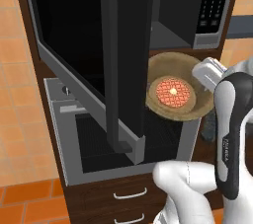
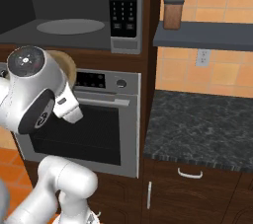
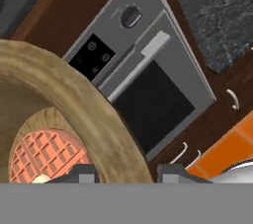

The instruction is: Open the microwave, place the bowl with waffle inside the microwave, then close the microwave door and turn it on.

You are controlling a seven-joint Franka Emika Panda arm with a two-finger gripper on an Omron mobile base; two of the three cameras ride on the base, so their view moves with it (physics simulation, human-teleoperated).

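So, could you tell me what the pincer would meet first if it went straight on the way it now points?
Probably the oven front. The pincer grips the bowl rim, and the hand view looks past it toward the oven's dark window, though depth is unclear.

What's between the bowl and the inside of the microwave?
Nothing: in the left base view the bowl, held on the gripper, hangs just below the microwave opening.

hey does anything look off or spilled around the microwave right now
Nothing spilled. The bowl is off any surface, held by its rim in the gripper in front of the oven, tilted toward the left base camera, with the waffle seated inside. The microwave door stands wide open, as the task needs.
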